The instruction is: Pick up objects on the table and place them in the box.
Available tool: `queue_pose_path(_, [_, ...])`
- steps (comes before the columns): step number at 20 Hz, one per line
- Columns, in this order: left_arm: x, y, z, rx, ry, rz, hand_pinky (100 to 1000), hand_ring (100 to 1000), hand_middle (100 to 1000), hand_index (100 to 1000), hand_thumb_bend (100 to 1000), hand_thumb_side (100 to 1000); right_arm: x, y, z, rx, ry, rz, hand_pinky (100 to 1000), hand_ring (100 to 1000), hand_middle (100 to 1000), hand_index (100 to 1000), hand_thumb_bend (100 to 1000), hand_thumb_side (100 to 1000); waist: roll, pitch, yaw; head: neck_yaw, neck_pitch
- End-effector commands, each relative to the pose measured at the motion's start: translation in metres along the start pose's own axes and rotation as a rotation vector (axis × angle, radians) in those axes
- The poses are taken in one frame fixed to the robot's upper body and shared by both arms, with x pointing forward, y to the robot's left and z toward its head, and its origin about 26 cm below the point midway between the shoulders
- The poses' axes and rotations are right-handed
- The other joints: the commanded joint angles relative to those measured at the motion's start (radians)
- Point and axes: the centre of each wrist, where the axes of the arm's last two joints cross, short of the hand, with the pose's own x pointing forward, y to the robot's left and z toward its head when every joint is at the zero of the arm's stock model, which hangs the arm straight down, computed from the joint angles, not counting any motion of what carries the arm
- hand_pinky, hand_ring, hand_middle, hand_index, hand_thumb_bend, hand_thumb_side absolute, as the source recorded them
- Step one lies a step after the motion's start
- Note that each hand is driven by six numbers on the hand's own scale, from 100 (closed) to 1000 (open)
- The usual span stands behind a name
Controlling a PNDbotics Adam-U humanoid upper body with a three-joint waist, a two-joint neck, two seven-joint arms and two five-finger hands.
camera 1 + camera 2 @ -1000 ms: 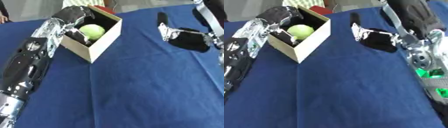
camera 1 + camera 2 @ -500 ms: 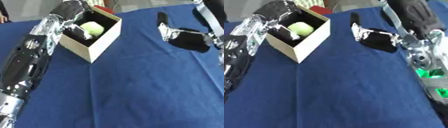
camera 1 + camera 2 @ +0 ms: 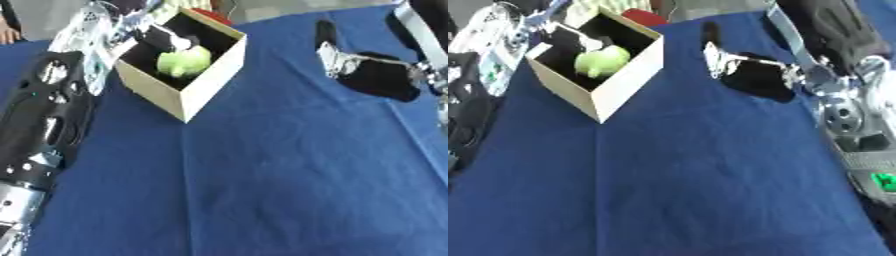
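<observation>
Covering the whole bench is a dark blue cloth, seen from above and slightly askew. At the far left stands an open box with pale tan outer walls and a dark inside, turned so that one corner points toward the near side. A round, yellow-green object lies inside the box, on its floor, close to the middle.

The left arm comes in along the left edge, black with silver joints, and stretches toward the far side. Its left robot hand reaches over the far left rim of the box and down into it, dark fingers with a pale tip just beside or touching the top of the green object. Those fingers are not curled round the object; the hand is released and does not hold it.

The right robot hand hovers over the cloth at the far right, well apart from the box. It is released and holds nothing: the palm is dark, and one straight dark finger points to the far side.

A small red thing shows just beyond the far side of the box.
</observation>
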Motion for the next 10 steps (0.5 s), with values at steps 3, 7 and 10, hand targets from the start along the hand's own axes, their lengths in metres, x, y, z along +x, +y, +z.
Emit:
queue_pose_path(3, [-0.012, 0.038, 0.014, 0.083, -0.031, -0.003, 558, 741, 707, 780, 479, 413, -0.003, -0.009, 0.001, -0.021, 0.002, 0.029, 925, 812, 799, 848, 100, 459, -0.010, -0.035, 0.010, -0.008, 0.019])
queue_pose_path(7, [-0.016, 0.055, 0.033, 0.151, -0.053, 0.013, 548, 729, 692, 770, 444, 403, -0.004, -0.009, 0.001, -0.019, 0.004, 0.034, 927, 814, 800, 846, 100, 455, -0.011, -0.040, 0.021, -0.014, 0.025])
queue_pose_path(10, [-0.021, 0.063, 0.053, 0.179, -0.072, 0.020, 544, 724, 685, 761, 420, 398, -0.006, -0.010, 0.002, -0.020, 0.006, 0.042, 927, 815, 800, 845, 100, 451, -0.012, -0.043, 0.029, -0.016, 0.031])
